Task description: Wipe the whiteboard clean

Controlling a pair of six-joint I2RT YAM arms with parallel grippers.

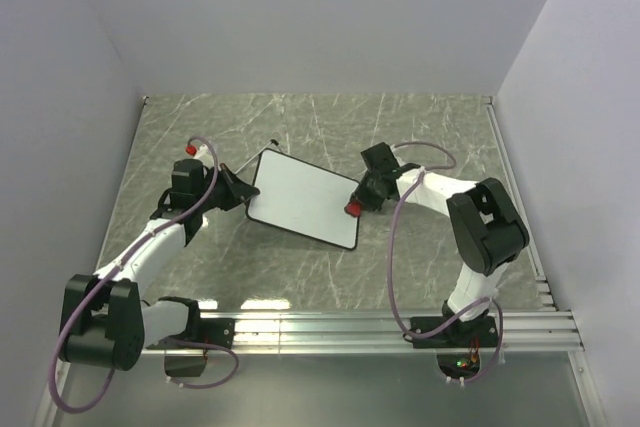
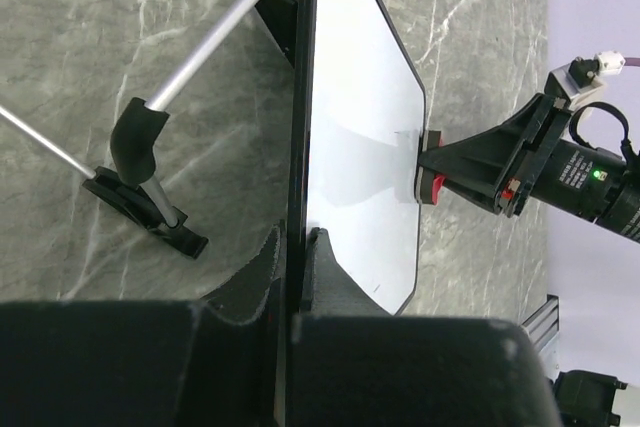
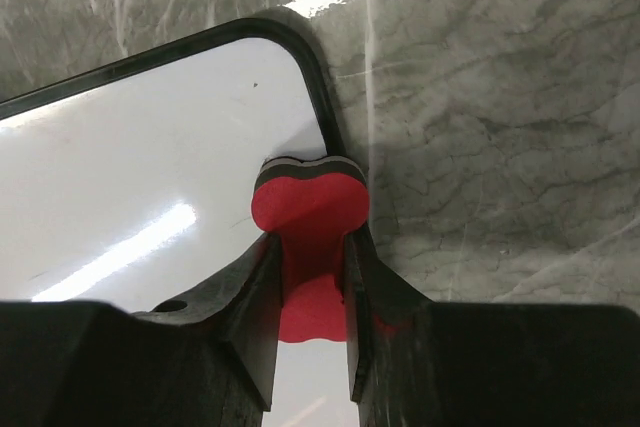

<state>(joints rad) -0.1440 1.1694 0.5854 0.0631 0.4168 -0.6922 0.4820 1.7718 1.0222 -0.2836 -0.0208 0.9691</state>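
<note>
The whiteboard (image 1: pixel 300 197) is propped at a tilt in mid-table, its white face almost bare. Its black frame and a tiny dark speck (image 3: pixel 255 85) show near one corner. My left gripper (image 1: pixel 243 194) is shut on the board's left edge, the frame pinched between its fingers (image 2: pixel 296 237). The board's metal stand legs (image 2: pixel 150 187) stick out behind it. My right gripper (image 1: pixel 362 199) is shut on the waist of a red bow-tie eraser (image 3: pixel 310 212). The eraser's dark felt end sits against the board's frame near its right corner. From the left wrist, the eraser (image 2: pixel 437 185) touches the board's far edge.
The board stands on a grey marbled tabletop (image 1: pixel 430 127), enclosed by pale walls on three sides. An aluminium rail (image 1: pixel 380 327) runs along the near edge by the arm bases. Purple cables (image 1: pixel 392 247) loop off both arms.
</note>
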